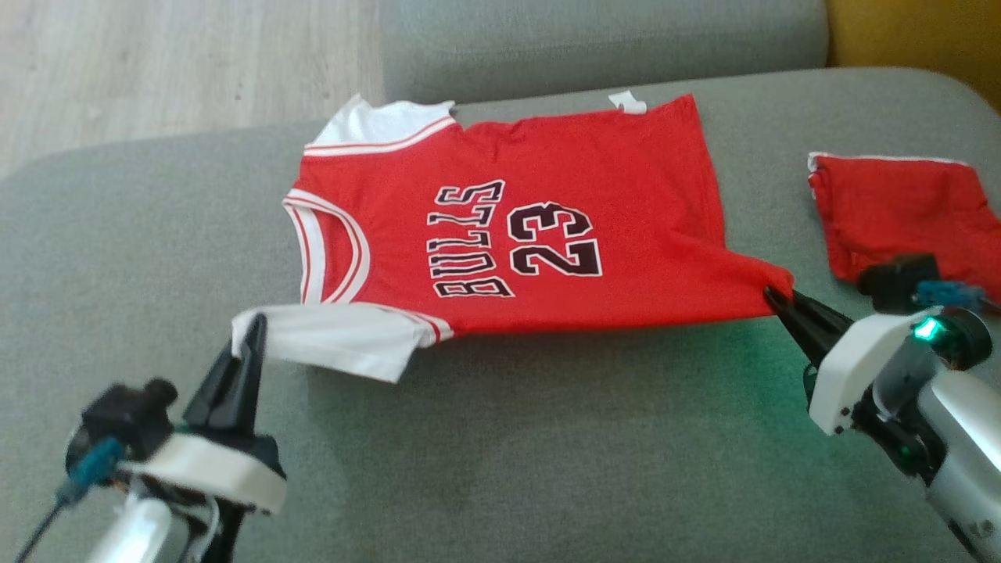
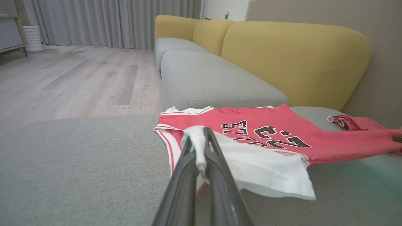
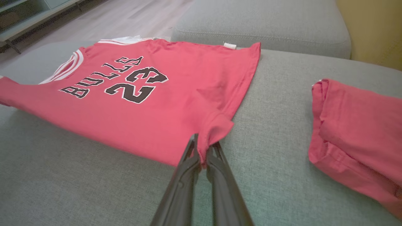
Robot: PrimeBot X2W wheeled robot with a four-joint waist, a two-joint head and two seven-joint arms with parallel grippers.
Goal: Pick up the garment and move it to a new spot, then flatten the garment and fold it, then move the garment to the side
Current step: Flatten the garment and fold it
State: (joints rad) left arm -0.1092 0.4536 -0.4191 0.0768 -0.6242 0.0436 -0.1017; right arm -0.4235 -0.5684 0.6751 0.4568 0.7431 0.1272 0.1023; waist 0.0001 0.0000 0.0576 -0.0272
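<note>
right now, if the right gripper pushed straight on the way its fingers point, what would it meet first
The jersey: the right gripper is shut on its hem corner, and its fingers point into the red body spread on the grey cushion. Height over it is unclear.

red jersey (image 1: 547, 195), white sleeves, black lettering; grey sofa (image 1: 547, 453), yellow back.

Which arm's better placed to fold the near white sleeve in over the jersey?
Left, probably. The left claw is shut on the white sleeve; the right claw pinches the red hem corner of the jersey, at the opposite end.
</note>
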